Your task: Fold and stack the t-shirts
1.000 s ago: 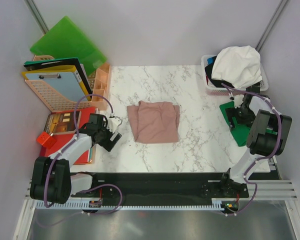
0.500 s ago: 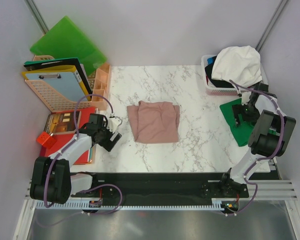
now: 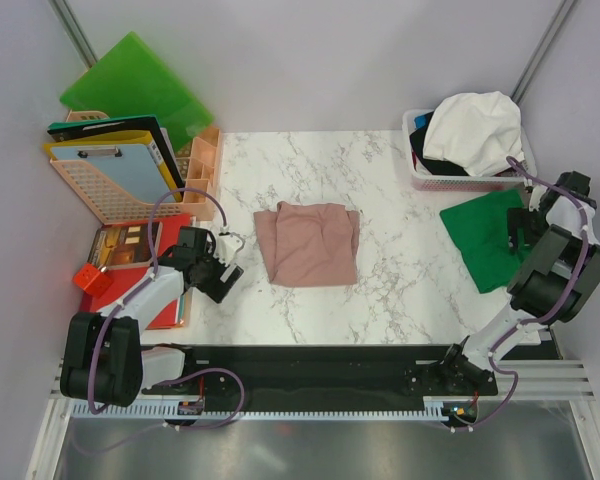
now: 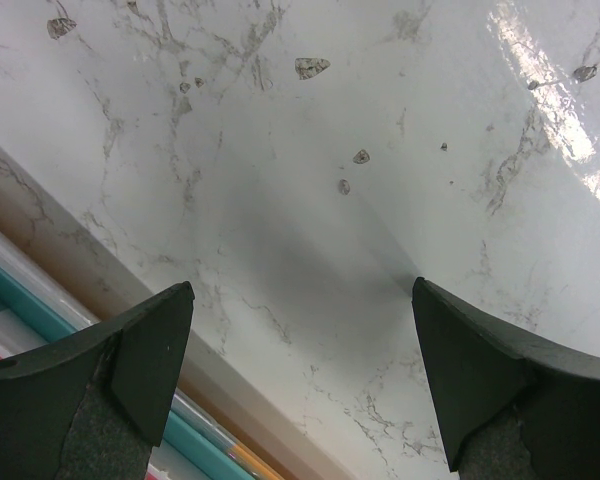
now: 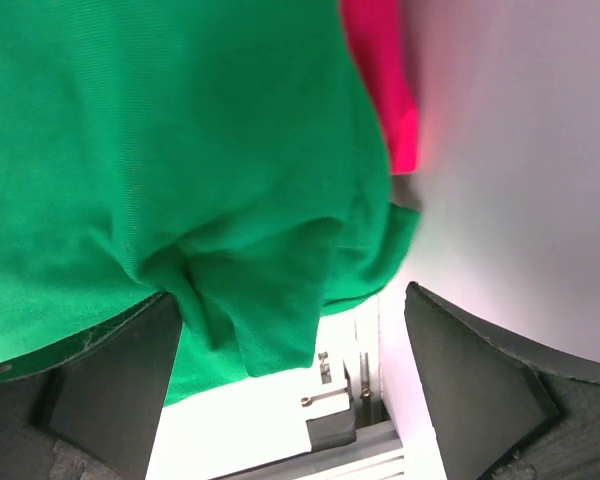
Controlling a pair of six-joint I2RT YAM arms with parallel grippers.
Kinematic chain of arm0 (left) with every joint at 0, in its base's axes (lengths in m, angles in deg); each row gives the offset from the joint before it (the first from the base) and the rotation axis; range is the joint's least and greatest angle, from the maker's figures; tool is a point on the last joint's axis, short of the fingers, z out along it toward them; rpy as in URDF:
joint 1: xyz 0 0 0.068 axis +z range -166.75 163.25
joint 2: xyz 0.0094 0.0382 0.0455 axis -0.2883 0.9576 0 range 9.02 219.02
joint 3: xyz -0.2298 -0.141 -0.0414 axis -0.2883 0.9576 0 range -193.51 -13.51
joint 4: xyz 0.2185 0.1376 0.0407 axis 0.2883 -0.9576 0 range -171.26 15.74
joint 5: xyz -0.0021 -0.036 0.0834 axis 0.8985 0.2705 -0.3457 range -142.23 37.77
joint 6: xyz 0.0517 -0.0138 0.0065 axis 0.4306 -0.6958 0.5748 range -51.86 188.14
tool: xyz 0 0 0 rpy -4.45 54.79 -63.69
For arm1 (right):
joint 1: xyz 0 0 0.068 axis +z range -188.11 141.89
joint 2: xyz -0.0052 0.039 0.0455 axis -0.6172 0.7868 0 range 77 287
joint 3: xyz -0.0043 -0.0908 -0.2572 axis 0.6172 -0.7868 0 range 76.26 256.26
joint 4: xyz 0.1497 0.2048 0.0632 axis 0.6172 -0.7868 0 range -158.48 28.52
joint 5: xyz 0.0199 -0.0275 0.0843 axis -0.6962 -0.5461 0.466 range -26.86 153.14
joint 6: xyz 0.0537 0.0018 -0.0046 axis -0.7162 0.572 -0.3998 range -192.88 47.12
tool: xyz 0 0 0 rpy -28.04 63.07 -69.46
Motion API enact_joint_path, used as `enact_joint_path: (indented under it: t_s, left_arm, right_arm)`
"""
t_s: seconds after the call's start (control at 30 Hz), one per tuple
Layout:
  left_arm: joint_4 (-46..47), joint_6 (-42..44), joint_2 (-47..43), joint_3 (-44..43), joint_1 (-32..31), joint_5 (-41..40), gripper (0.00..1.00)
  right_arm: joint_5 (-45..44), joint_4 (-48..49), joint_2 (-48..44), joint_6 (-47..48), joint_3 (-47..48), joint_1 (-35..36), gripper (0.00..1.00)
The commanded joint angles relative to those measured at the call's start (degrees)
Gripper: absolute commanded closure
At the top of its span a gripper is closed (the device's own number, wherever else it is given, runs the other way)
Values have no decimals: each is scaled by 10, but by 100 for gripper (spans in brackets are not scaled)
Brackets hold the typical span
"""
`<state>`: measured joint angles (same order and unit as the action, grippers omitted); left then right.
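A dusty pink t-shirt (image 3: 308, 243) lies folded in the middle of the marble table (image 3: 380, 290). A green t-shirt (image 3: 488, 235) (image 5: 180, 130) lies folded at the right edge. White t-shirt cloth (image 3: 475, 130) is heaped over darker cloth in a basket (image 3: 420, 172) at the back right. My right gripper (image 3: 525, 225) (image 5: 292, 300) is open at the green shirt's right edge, and a fold of that shirt hangs between its fingers, ungripped. My left gripper (image 3: 230, 262) (image 4: 302, 300) is open over bare marble, left of the pink shirt.
A green plastic folder (image 3: 135, 85) and a peach tray of clipboards (image 3: 110, 175) stand at the back left. Red folders and books (image 3: 130, 265) lie by the left arm. The right wall is close beside the right gripper. A pink-red edge (image 5: 380, 90) shows behind the green cloth.
My right arm has swung to the right, off the top of the green shirt, so more of the shirt shows. The left arm and the pink shirt have not moved.
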<state>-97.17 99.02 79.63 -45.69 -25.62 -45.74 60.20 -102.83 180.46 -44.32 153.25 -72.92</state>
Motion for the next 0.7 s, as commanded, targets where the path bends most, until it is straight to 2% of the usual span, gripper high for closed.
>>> enact_joint_path:
  t_s: [0.0,0.2,0.33,0.57,0.6,0.67]
  left_arm:
    - [-16,-6,11,2,-3,-2,3]
    - [-13,-7,20,0,-3,-2,3]
    - [-11,-7,26,-1,-3,-2,3]
    - [-10,-3,13,7,-3,-10,3]
    - [-11,-3,14,10,-3,-12,3]
    - [-9,-2,15,12,-2,-15,3]
  right_arm:
    - [2,35,-5,-2,18,-11,2]
    - [96,34,-47,-53,33,-13,2]
    - [149,2,8,-106,107,-13,2]
    - [158,4,117,-179,157,-14,3]
    - [165,3,121,-180,153,-14,14]
    - [182,9,117,-171,132,-14,67]
